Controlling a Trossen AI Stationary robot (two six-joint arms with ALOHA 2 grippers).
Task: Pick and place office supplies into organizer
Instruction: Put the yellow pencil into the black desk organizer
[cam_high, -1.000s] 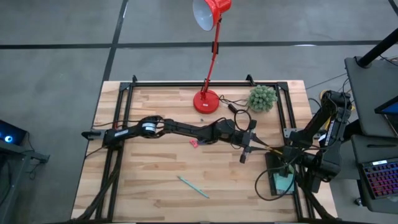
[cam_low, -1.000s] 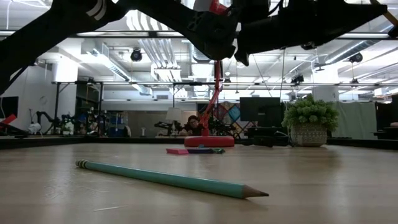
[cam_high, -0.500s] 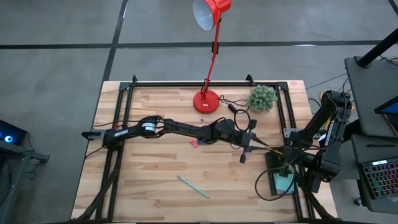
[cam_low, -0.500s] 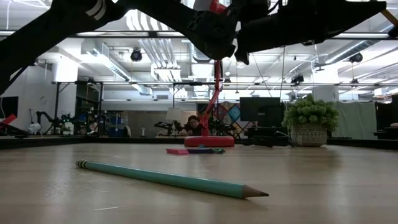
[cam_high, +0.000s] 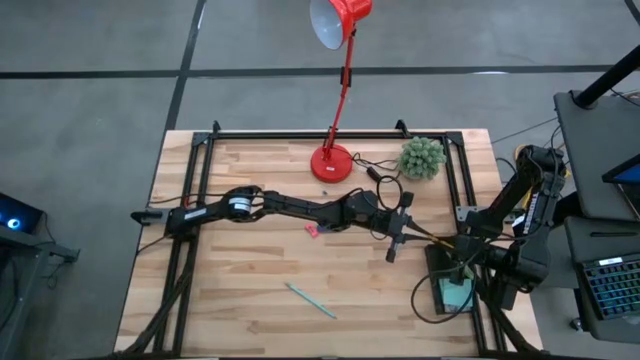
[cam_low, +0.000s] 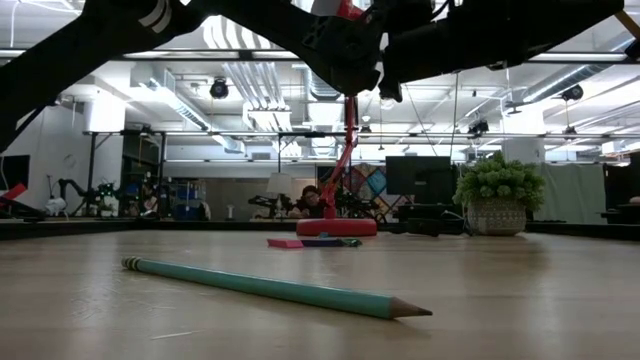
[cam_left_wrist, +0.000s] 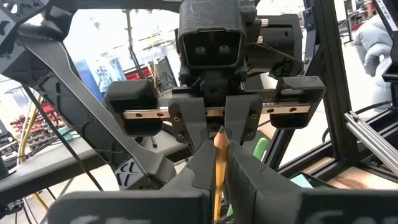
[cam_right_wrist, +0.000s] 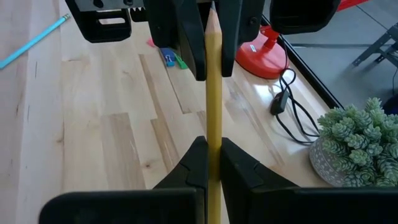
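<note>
A thin yellow pencil (cam_high: 428, 238) hangs between my two grippers over the table's right part, clear of the wood. My left gripper (cam_high: 400, 232), at the end of the arm stretched out from the table's left, is shut on one end of it. My right gripper (cam_high: 452, 245) is shut on the other end, above the far end of the dark organizer (cam_high: 432, 272). A light-teal sticky-note pad (cam_high: 456, 293) lies in the organizer. A thin teal pencil (cam_high: 310, 300) lies flat on the near part of the table, and small red and green pieces (cam_high: 312, 230) lie at mid-table. My left gripper pinches the pencil between its two fingers near the end toward the table's left (cam_left_wrist: 219, 165). The fingers (cam_right_wrist: 193, 50) come about level from the table's left and lie along the pencil, which runs straight out from between them, clear of the table. My right gripper pinches the pencil's other end (cam_right_wrist: 211, 134) between its two fingers. They come from the table's right side, slanting down, and lie along the pencil. The pencil is lifted clear, above the organizer's far end.
A red desk lamp stands on its base (cam_high: 332, 163) at the far middle, its cable (cam_high: 385, 180) trailing right toward a green potted plant (cam_high: 422, 157). Black frame rails (cam_high: 330, 133) run along the table's far, left and right sides. Bare wood lies near the front edge.
My left gripper's fingers have drawn together onto the pencil's end, without the arm shifting. My right gripper and the pencil have kept where they were.
</note>
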